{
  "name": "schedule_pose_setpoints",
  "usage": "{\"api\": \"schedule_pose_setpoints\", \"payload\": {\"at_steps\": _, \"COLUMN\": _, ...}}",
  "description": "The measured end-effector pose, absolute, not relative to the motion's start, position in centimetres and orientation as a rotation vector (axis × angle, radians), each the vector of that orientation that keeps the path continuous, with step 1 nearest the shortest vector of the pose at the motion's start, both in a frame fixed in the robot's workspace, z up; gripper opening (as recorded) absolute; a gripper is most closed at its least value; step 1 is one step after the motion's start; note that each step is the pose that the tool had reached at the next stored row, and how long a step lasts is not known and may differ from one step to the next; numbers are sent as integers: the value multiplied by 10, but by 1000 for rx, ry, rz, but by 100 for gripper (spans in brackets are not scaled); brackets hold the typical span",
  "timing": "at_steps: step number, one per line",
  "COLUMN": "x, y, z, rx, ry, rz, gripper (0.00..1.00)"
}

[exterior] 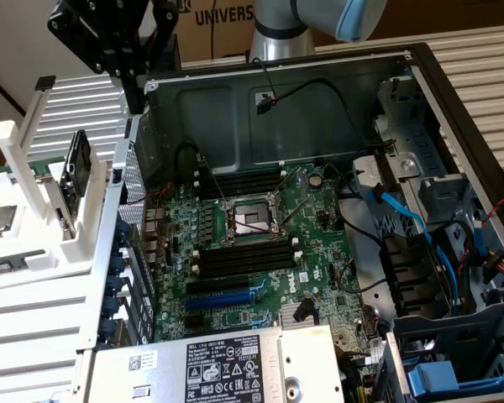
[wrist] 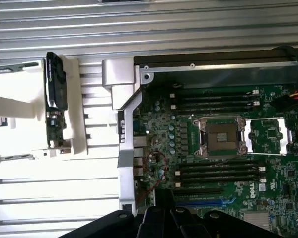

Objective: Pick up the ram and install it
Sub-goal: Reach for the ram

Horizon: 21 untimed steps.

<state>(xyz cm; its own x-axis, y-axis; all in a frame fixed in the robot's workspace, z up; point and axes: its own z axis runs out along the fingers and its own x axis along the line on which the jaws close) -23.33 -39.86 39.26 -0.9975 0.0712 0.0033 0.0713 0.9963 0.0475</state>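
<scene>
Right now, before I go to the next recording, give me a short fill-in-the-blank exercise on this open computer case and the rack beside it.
1. The square metal-framed processor socket on the green motherboard is ___.
2. The black-framed rectangular board stands on edge in a ___ plastic rack.
3. The flat ribbon cable on the exterior view's right is ___.
Missing words: empty; white; blue.

open case (exterior: 235, 117) | motherboard (exterior: 319, 227) inside | white rack (exterior: 92, 214) | black-framed board (exterior: 76, 168), apparently upright
</scene>
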Motion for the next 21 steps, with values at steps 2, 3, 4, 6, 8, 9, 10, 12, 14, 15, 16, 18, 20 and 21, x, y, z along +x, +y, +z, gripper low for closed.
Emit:
{"api": "schedule_pose_setpoints", "payload": {"at_steps": 2, "x": -242, "y": -399, "z": 393, "rx": -112, "ry": -3137, "rz": -75, "gripper": 10}}
{"api": "schedule_pose_setpoints", "payload": {"at_steps": 3, "x": -246, "y": -399, "z": 393, "rx": -112, "ry": -3137, "rz": -75, "gripper": 10}}
{"api": "schedule_pose_setpoints", "payload": {"at_steps": 4, "x": -251, "y": -399, "z": 393, "rx": -112, "ry": -3137, "rz": -76, "gripper": 10}}
{"api": "schedule_pose_setpoints", "payload": {"at_steps": 6, "x": -260, "y": -399, "z": 393, "rx": -112, "ry": -3137, "rz": -77, "gripper": 10}}
{"api": "schedule_pose_setpoints", "payload": {"at_steps": 8, "x": -274, "y": -399, "z": 393, "rx": -112, "ry": -3137, "rz": -79, "gripper": 10}}
{"api": "schedule_pose_setpoints", "payload": {"at_steps": 9, "x": -279, "y": -399, "z": 393, "rx": -112, "ry": -3137, "rz": -80, "gripper": 10}}
{"api": "schedule_pose_setpoints", "payload": {"at_steps": 10, "x": -283, "y": -399, "z": 393, "rx": -112, "ry": -3137, "rz": -80, "gripper": 10}}
{"api": "schedule_pose_setpoints", "payload": {"at_steps": 12, "x": -297, "y": -399, "z": 393, "rx": -112, "ry": -3137, "rz": -81, "gripper": 10}}
{"api": "schedule_pose_setpoints", "payload": {"at_steps": 14, "x": -306, "y": -399, "z": 393, "rx": -112, "ry": -3137, "rz": -82, "gripper": 10}}
{"api": "schedule_pose_setpoints", "payload": {"at_steps": 15, "x": -311, "y": -399, "z": 393, "rx": -112, "ry": -3137, "rz": -82, "gripper": 10}}
{"api": "schedule_pose_setpoints", "payload": {"at_steps": 16, "x": -315, "y": -399, "z": 393, "rx": -112, "ry": -3137, "rz": -82, "gripper": 10}}
{"api": "schedule_pose_setpoints", "payload": {"at_steps": 18, "x": -324, "y": -399, "z": 393, "rx": -112, "ry": -3137, "rz": -82, "gripper": 10}}
{"api": "schedule_pose_setpoints", "payload": {"at_steps": 20, "x": -334, "y": -399, "z": 393, "rx": -112, "ry": -3137, "rz": -83, "gripper": 10}}
{"api": "schedule_pose_setpoints", "payload": {"at_steps": 21, "x": -338, "y": -399, "z": 393, "rx": -112, "ry": -3137, "rz": -83, "gripper": 10}}
